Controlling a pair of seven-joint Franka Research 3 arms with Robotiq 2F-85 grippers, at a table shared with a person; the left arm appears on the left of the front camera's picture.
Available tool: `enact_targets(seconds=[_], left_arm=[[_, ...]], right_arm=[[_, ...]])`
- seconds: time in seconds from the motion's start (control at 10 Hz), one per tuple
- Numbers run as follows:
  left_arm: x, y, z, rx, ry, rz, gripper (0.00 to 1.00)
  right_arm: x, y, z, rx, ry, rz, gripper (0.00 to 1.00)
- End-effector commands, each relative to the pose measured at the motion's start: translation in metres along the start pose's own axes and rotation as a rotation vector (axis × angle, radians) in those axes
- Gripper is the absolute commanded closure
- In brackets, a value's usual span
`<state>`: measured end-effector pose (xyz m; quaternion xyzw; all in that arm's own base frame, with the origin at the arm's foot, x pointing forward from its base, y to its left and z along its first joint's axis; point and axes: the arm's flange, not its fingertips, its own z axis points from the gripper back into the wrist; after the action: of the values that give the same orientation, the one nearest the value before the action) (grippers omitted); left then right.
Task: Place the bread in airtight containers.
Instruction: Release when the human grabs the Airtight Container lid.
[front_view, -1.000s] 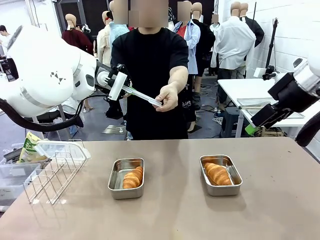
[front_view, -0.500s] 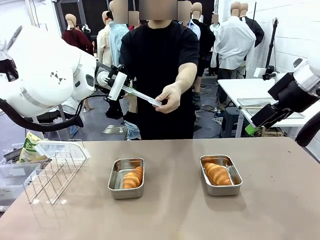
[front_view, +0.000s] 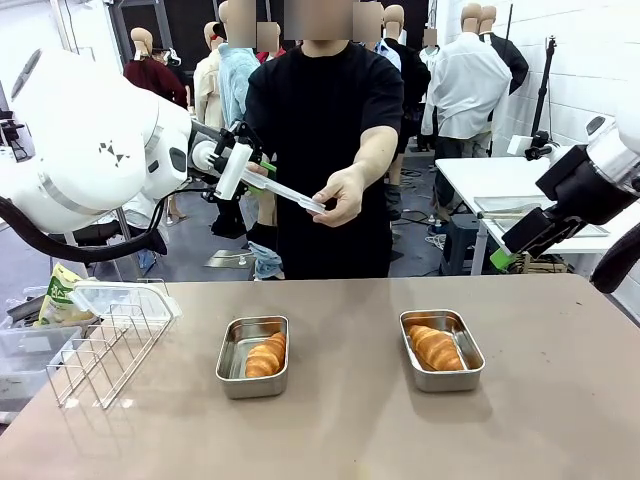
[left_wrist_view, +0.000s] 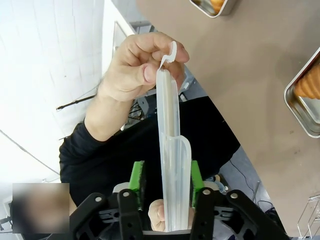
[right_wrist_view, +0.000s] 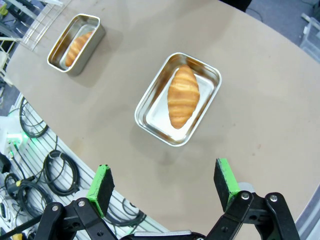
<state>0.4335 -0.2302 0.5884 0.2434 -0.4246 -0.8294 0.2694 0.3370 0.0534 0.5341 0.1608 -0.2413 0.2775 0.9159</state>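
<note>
Two steel airtight containers (front_view: 228, 375) (front_view: 412, 375) stand open on the brown table, each with one golden piece of bread (front_view: 266, 356) (front_view: 435, 347) inside. High above the table's far left, my left gripper (front_view: 255, 176) has a clear lid (front_view: 290, 195) between its fingers, and a person's hand (front_view: 340, 195) pinches the lid's far end. In the left wrist view the lid (left_wrist_view: 172, 150) lies against one green pad (left_wrist_view: 196, 175), with a gap to the other. My right gripper (right_wrist_view: 165, 182) hangs open and empty above the right container (right_wrist_view: 150, 102) and its bread (right_wrist_view: 183, 96).
A wire rack (front_view: 100, 350) stands at the table's left, with a second clear lid (front_view: 115, 297) on top and a green-and-yellow bag (front_view: 60, 295) behind it. The person stands at the far edge, arm stretched out. The left container (right_wrist_view: 97, 27) also shows from the right wrist.
My left gripper's jaws have parted around the lid, while the person's hand still holds its far end. The right arm, bread and containers have not moved.
</note>
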Motion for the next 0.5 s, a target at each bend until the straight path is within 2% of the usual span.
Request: enact_targets(seconds=[0.0,0.4], left_arm=[[-0.0043,0.001,-0.004,0.005,-0.025,-0.032,0.0],[-0.0031,0.0065,-0.0084,-0.001,-0.041,-0.041,0.0]], right_arm=[[-0.0001,-0.0002,-0.001,0.014,-0.003,-0.005,0.0],[-0.0001,-0.0002,-0.001,0.014,-0.003,-0.005,0.0]])
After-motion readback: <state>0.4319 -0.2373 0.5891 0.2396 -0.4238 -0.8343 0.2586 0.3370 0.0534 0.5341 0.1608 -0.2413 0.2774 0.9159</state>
